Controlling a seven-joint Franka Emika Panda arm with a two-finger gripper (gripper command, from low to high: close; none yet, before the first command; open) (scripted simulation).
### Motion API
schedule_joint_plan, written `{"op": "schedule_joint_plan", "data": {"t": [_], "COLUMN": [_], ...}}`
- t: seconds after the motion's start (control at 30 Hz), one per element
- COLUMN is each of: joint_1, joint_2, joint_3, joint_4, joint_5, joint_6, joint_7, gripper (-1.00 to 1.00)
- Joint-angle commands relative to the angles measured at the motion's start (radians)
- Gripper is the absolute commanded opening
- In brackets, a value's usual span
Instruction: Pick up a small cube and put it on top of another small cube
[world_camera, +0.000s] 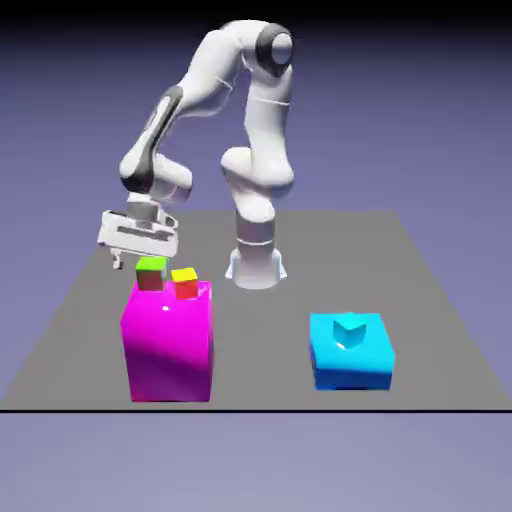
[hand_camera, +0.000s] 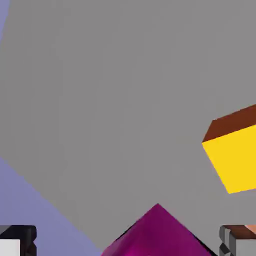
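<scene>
On top of the magenta block (world_camera: 168, 340), toward the exterior view's left side of the worktop (world_camera: 300, 300), sat the small cube (world_camera: 184, 283). It was tiny against the block under it, with an orange-red front face and a paler yellow top. It stood near the block's far edge, upright and square. Just beside it, on the exterior view's left, stood a green-topped small cube (world_camera: 151, 271) with reddish sides; I could not tell whether the two touched.

The white arm (world_camera: 255, 130) bent down from its base so that the claw (world_camera: 138, 256) hung behind the block's far left corner, close to the green-topped cube. It held nothing.

Seen from the hand view, the claw (hand_camera: 128, 241) had its fingertips (hand_camera: 18, 240) wide apart at the two bottom corners. Only a pointed corner of the magenta block (hand_camera: 157, 235) rose between them. The small cube (hand_camera: 235, 157) showed at the right edge, cut off by it, as a bright yellow face under a dark red-brown side, tilted in that view. It lay well outside the gap between the fingers. A thin orange strip sat by the right fingertip, too small to identify.

Well apart, toward the exterior view's right, a cyan block (world_camera: 352, 352) rested on the worktop with a small cyan shape on its top.
</scene>
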Motion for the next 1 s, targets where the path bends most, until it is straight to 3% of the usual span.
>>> {"op": "schedule_joint_plan", "data": {"t": [0.0,0.57,0.67,0.97], "joint_1": [-0.015,-0.277,-0.283,-0.239], "joint_2": [0.012,0.216,0.179,0.49], "joint_3": [0.014,0.249,0.256,0.18], "joint_4": [-0.002,-0.038,-0.067,0.099], "joint_5": [0.044,0.783,0.785,0.953], "joint_6": [-0.006,-0.107,-0.107,-0.171], "joint_7": [0.004,0.073,0.054,-0.213], "gripper": [0.0,0.0,0.0,0.0]}}
